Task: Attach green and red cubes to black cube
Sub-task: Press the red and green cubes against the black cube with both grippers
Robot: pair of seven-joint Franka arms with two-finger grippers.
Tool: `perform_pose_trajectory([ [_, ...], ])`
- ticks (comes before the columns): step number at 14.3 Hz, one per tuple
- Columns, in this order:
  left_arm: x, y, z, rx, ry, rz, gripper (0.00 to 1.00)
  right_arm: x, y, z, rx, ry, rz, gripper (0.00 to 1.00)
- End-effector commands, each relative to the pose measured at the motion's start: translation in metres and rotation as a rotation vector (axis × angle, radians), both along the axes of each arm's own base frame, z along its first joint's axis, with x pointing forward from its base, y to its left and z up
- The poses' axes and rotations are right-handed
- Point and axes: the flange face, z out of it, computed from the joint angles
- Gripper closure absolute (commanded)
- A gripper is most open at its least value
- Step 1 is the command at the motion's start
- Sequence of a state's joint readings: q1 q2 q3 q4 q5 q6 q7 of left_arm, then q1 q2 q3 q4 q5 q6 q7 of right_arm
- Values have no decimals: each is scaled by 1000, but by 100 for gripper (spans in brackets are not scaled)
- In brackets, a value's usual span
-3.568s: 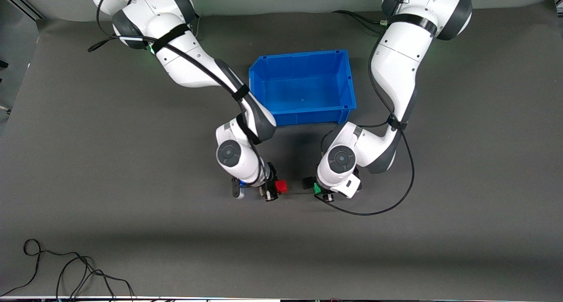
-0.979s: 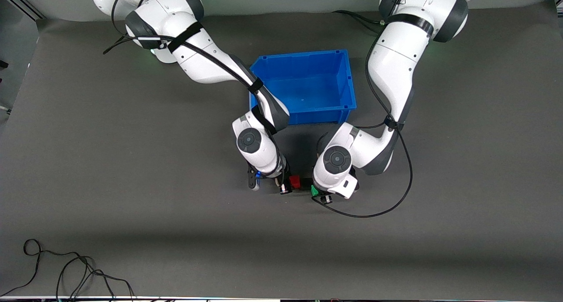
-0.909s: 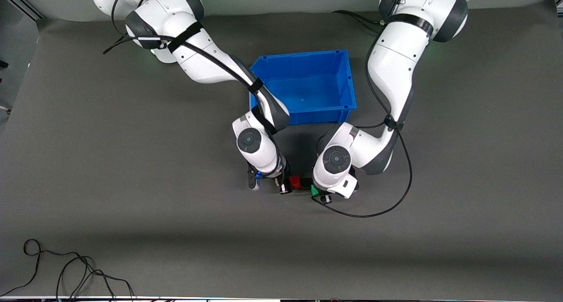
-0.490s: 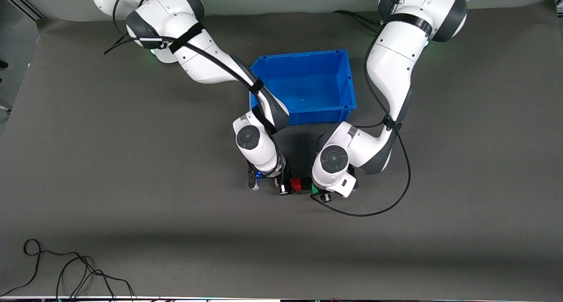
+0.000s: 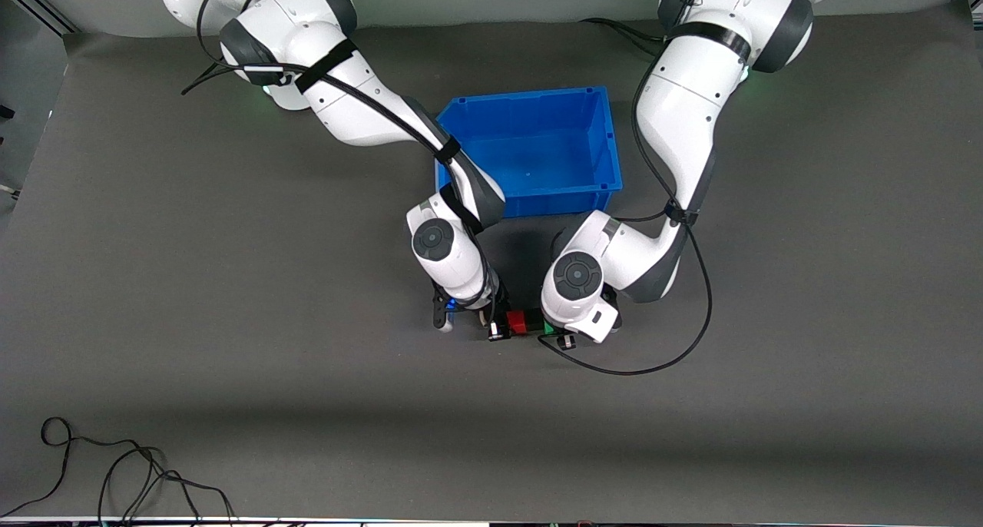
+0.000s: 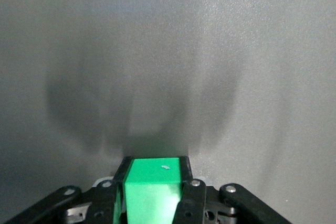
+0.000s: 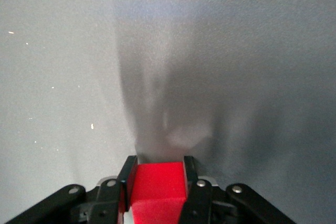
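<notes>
Progress: red cube [image 5: 515, 321], black cube [image 5: 534, 317] and green cube [image 5: 550, 328] sit in one touching row, so the join looks made or nearly so; release is left.
Right gripper [image 5: 503, 324]: fingers clamped on the red cube, low over the tabletop [image 5: 230, 373].
Left gripper [image 5: 554, 332]: fingers clamped on the green cube.
Place: row is nearer the front camera than the blue bin [image 5: 607, 175].
Count: three cubes, one per colour; one bin; two arms.

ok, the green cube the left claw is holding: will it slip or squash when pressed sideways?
Probably rigid: the green cube keeps crisp, straight edges between the fingers. Its flat faces should resist twisting. Its matte surface suggests little slip, though friction can't be confirmed.
</notes>
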State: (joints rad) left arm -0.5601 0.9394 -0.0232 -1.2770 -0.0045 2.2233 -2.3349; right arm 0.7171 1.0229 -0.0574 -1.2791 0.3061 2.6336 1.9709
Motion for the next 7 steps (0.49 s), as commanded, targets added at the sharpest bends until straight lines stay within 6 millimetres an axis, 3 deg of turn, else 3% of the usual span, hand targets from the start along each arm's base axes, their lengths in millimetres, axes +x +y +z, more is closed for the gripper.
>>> perform_pose_trajectory([
  [1,-15,-25,10,-15,5,-39,100,-8,11,-48,5,-50,-17,100],
  [3,-17,-26,10,-10,18,-63,100,-7,11,-47,7,-51,-18,100],
  [4,-17,-26,11,-11,17,-63,100,-5,8,-47,5,-52,-20,73],
  [5,-16,-25,14,-14,15,-60,100,-5,8,-47,5,-53,-18,38],
  [6,-16,-25,16,-15,12,-60,100,-3,7,-45,6,-56,-17,29],
  [7,-14,-25,20,-19,9,-58,100,-2,7,-44,7,-57,-17,10],
])
